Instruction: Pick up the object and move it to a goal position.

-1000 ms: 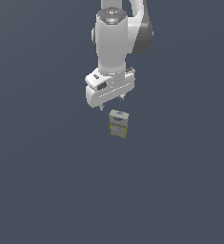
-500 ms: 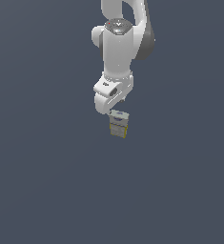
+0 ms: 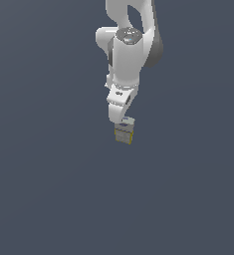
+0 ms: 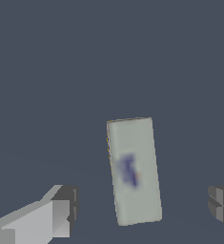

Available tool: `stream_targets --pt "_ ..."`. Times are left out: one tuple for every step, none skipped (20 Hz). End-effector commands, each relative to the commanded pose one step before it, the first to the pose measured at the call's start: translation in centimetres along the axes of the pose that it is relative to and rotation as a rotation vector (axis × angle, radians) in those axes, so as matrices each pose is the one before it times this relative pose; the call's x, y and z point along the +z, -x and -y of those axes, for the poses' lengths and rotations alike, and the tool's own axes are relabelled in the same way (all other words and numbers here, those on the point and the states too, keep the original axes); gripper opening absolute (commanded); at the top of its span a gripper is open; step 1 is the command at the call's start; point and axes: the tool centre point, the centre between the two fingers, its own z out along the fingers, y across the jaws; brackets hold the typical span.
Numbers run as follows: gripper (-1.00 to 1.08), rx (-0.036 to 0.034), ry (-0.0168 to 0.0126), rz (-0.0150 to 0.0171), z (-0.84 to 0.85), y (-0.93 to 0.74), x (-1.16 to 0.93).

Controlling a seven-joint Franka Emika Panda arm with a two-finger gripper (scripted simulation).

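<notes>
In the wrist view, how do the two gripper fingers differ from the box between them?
The fingers are light and dark grey, blocky and cut off at the frame edges; the box is pale, smooth and fully in view, with a blurred bluish mark. The fingers stand wide apart, not touching the box. The box is far narrower than the gripper opening. Both look matte.

Exterior high, distant — wrist close, downward
</notes>
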Motion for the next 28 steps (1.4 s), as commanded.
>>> stream_targets --pt "1.0 -0.04537 0.00166 -0.00073 0.18 -0.185 0.314" --pt "1.0 -0.01403 0.00042 -0.00018 0.058 -0.061 0.101" --pt "1.0 -0.01256 0.00038 -0.00016 0.051 -0.056 0.09" --pt "1.0 -0.01108 0.00033 -0.00014 0.045 -0.05 0.079" --pt "1.0 -0.00959 0.00029 -0.00012 0.038 -0.043 0.069" --pt "1.0 -0.00812 0.00024 -0.0001 0.032 -0.037 0.058" --pt "1.0 -0.00664 0.0002 -0.00008 0.026 -0.03 0.047" --pt "1.0 -0.00519 0.00016 -0.00007 0.021 -0.025 0.037" --pt "1.0 -0.00368 0.00011 -0.00005 0.014 -0.017 0.026" --pt "1.0 -0.00224 0.00007 -0.00003 0.009 -0.011 0.016" --pt "1.0 -0.00069 0.00002 -0.00001 0.002 -0.001 0.005" --pt "1.0 0.00451 -0.00035 0.00014 -0.009 0.013 -0.024" --pt "1.0 0.0 0.0 0.0 0.0 0.001 0.028" --pt "1.0 0.0 0.0 0.0 0.001 0.004 0.084" --pt "1.0 0.0 0.0 0.0 0.002 0.007 0.14" --pt "1.0 -0.00048 0.00001 -0.00006 0.013 -0.012 0.194" --pt "1.0 0.0 0.0 0.0 0.005 0.013 0.252" --pt "1.0 -0.00048 0.00001 -0.00007 0.016 -0.006 0.306" --pt "1.0 -0.00048 0.00001 -0.00007 0.018 -0.003 0.362" --pt "1.0 0.0 0.0 0.0 0.009 0.022 0.42" --pt "1.0 -0.00084 0.00002 -0.00012 0.027 -0.013 0.474" --pt "1.0 -0.00048 0.00001 -0.00006 0.018 0.004 0.513" --pt "1.0 -0.00048 0.00002 -0.00005 0.014 0.0 0.467" --pt "1.0 -0.00049 0.00003 -0.00004 0.008 -0.004 0.414" --pt "1.0 0.0 0.0 0.0 -0.008 0.014 0.363" --pt "1.0 -0.00049 0.00005 0.00002 -0.004 -0.014 0.307" --pt "1.0 0.0 0.0 0.0 -0.02 0.006 0.254" --pt "1.0 0.0 0.0 0.0 -0.022 0.003 0.199"
